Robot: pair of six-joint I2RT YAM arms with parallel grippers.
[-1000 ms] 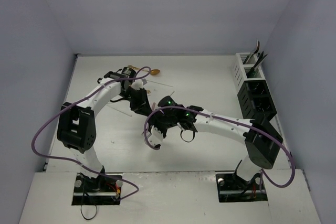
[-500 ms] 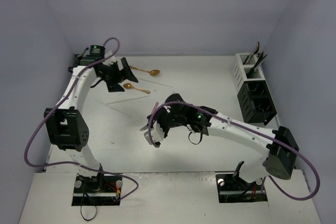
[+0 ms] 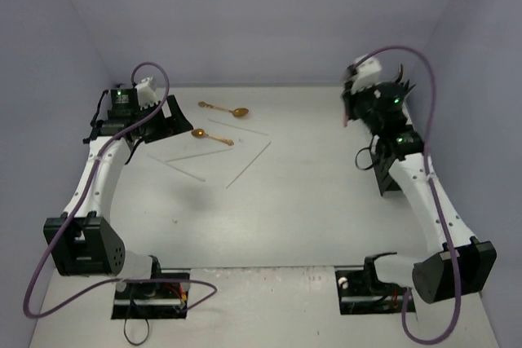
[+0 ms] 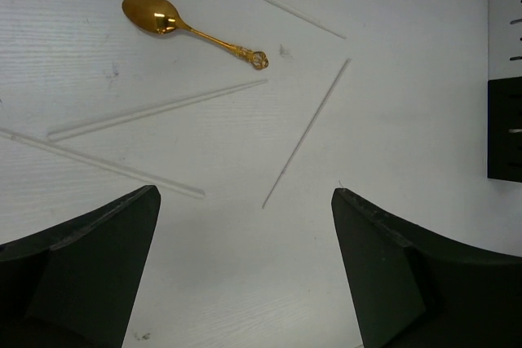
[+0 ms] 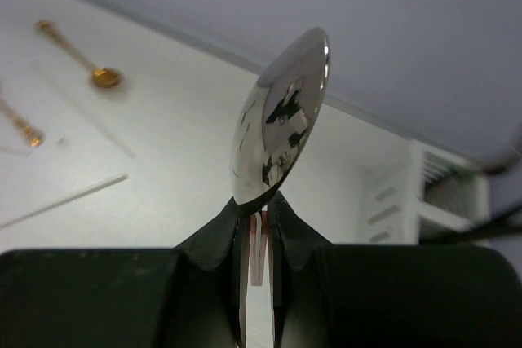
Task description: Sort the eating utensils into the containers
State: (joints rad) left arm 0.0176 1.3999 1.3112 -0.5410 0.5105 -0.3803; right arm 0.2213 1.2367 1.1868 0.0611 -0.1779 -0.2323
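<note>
pink-handled silver spoon (image 5: 281,120) poised near the white rectangular holder (image 5: 391,201)
right gripper (image 5: 257,234) pinches it bowl-up, likely for dropping in; left gripper (image 4: 245,258) gapes empty.

A white tabletop (image 3: 310,201) shows faint wood grain and a few small dark specks. Plain pale lavender walls (image 3: 245,14) rise along its far, left and right edges.

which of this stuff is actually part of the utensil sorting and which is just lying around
Part of the job:
- gold spoons, two on the table
- pale chopsticks, scattered on the table
- silver spoon, gripped in the right gripper
- white holder
- black holder

Just there:
- purple cables
- arm bases
</note>
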